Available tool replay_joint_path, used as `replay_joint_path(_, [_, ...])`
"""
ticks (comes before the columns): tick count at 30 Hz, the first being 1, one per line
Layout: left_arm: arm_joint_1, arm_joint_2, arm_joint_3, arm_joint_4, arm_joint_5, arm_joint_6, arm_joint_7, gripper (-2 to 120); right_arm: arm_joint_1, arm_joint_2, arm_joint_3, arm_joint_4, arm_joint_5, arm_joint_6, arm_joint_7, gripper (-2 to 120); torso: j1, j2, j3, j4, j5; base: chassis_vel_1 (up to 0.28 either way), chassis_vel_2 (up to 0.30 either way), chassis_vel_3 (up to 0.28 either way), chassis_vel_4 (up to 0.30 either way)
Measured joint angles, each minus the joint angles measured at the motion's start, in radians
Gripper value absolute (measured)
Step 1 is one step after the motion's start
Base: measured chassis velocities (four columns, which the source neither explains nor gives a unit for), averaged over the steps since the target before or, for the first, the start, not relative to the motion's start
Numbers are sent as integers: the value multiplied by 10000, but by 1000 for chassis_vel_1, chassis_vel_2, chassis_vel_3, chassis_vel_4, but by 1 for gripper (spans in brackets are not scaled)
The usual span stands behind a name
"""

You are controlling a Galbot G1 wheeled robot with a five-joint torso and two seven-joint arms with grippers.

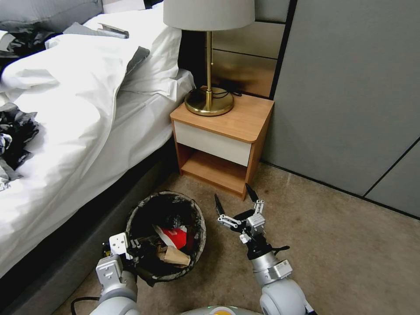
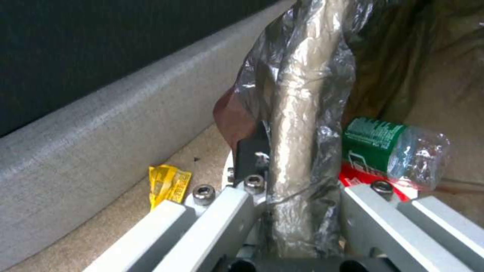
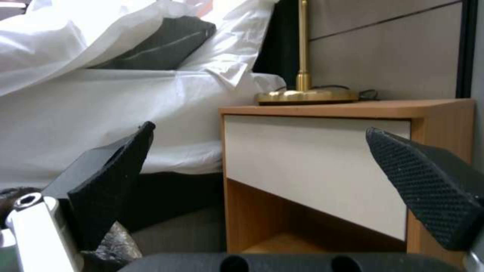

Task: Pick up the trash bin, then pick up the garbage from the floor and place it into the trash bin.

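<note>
My left gripper (image 1: 131, 253) is clamped on the near rim of the small round white plastic trash bin with its dark crinkled bag liner (image 1: 199, 221), which sits by the grey bed base (image 1: 87, 227) in front of the wooden nightstand (image 1: 227, 127). My right gripper (image 1: 236, 202) hangs beside it with its fingers spread and nothing between them. I judge the job nearly done: a red-and-white snack wrapper (image 1: 175, 236), brown paper scraps (image 1: 175, 257) and a green-labelled clear bottle (image 2: 393, 151) already lie inside, while a yellow wrapper (image 2: 169, 183) lies on the carpet against the bed base, outside the bin.
</note>
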Motion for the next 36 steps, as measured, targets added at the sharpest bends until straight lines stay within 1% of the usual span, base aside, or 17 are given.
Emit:
replay_joint_path(6, [124,31,-12,-101,0,23,0,0,180,-85,28,45,6,-61,79,100,1,0,0,1,0,5,3,8,6])
replay_joint_path(18, [352,52,-18,-307,27,85,15,0,289,-224,109,140,35,-188,134,100,0,0,0,1,-1,72,64,68,67])
replay_joint_path(33, [717,115,-52,-623,25,221,99,0,657,-304,36,171,23,-476,95,100,0,0,1,2,0,111,116,114,107])
replay_joint_path(36, [785,141,-53,-720,-163,339,107,0,703,-277,-13,127,26,-489,63,100,1,0,0,2,0,136,132,134,137])
